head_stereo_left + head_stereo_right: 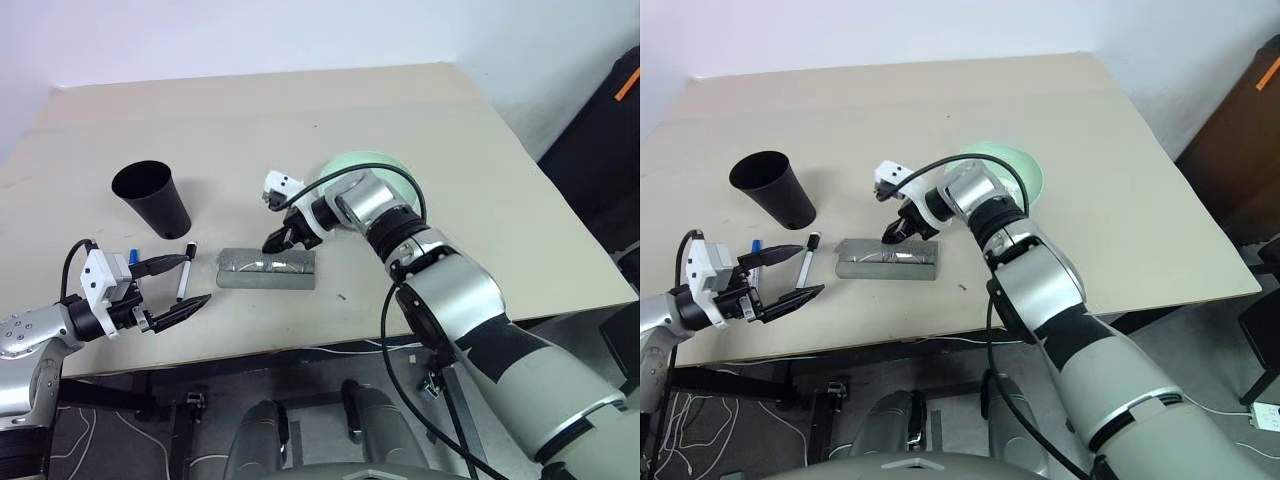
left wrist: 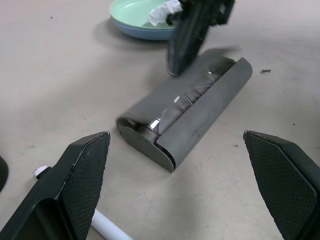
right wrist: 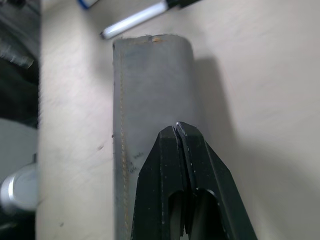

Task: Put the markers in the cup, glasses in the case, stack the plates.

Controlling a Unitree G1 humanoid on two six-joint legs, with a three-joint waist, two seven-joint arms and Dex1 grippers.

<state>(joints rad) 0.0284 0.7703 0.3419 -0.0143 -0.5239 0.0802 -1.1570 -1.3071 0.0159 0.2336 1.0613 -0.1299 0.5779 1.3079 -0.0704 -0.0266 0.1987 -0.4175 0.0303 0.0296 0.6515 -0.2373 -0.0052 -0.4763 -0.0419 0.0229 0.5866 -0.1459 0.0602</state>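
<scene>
Right gripper [image 1: 274,240], fingers pressed together, over case [image 1: 266,269]

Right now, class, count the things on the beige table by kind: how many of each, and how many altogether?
Black tapered plastic cup: 1
Thin white markers: 2
Grey hard glasses case: 1
Clear-lensed glasses: 1
Round plastic plates: 2
Crumpled white tissue: 1
Total: 8

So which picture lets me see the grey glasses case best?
The left wrist view: the glasses case lies whole and close, lid partly open with something shiny inside. The right wrist view shows just its grey lid behind the shut right tool. Both eye views show it small, near the table's front edge.
</scene>
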